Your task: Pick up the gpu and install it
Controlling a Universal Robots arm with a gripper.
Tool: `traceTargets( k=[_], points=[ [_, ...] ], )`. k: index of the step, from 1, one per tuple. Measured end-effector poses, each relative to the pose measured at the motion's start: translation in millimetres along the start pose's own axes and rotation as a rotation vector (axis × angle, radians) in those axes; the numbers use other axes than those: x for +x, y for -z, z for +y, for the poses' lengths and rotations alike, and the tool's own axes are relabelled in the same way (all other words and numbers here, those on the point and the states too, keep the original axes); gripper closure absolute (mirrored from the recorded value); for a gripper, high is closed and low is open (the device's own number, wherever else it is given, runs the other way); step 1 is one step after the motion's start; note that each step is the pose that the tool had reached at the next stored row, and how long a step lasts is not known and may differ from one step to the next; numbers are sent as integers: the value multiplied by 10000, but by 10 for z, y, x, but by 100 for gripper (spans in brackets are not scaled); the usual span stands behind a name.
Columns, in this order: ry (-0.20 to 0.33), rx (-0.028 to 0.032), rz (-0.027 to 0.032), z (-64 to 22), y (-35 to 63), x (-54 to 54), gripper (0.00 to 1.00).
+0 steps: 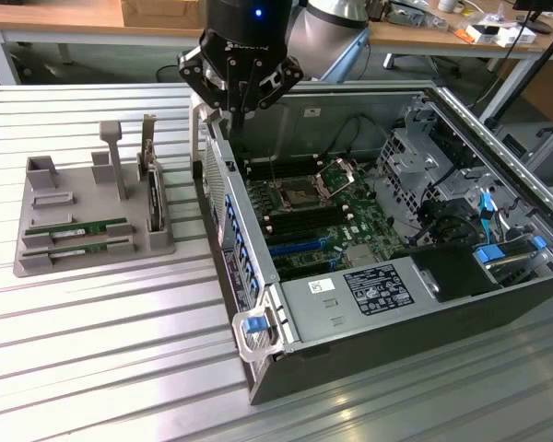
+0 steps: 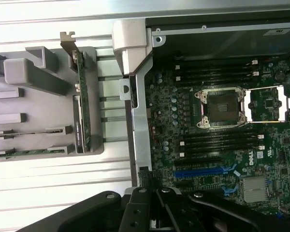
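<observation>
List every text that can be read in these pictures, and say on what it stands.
"DELL": on the motherboard.
Too small to read: the black label and the white sticker beside it.
"ROBOTIQ": on the gripper.

My exterior camera sits high off the bench point(image 1: 92, 359), looking down at a slant across the open computer case point(image 1: 387, 368) from middling range, with the grey parts holder point(image 1: 37, 265) at its nine o'clock in that view. My wrist camera rides on the gripper point(image 1: 241, 103) and looks straight down from much closer. Both views share the holder's case-side edge, the case wall and the motherboard point(image 1: 323, 216) around its CPU socket point(image 1: 290, 195).
</observation>
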State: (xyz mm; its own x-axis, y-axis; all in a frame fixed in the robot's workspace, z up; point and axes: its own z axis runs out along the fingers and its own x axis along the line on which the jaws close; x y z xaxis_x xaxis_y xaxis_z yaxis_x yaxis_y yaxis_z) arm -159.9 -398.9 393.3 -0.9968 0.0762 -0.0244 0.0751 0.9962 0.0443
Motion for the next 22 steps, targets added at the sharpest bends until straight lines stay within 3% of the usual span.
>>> traceTargets(
  k=[22],
  points=[
    [0, 0, 0, -11, 4, 152, 90]
  ],
)
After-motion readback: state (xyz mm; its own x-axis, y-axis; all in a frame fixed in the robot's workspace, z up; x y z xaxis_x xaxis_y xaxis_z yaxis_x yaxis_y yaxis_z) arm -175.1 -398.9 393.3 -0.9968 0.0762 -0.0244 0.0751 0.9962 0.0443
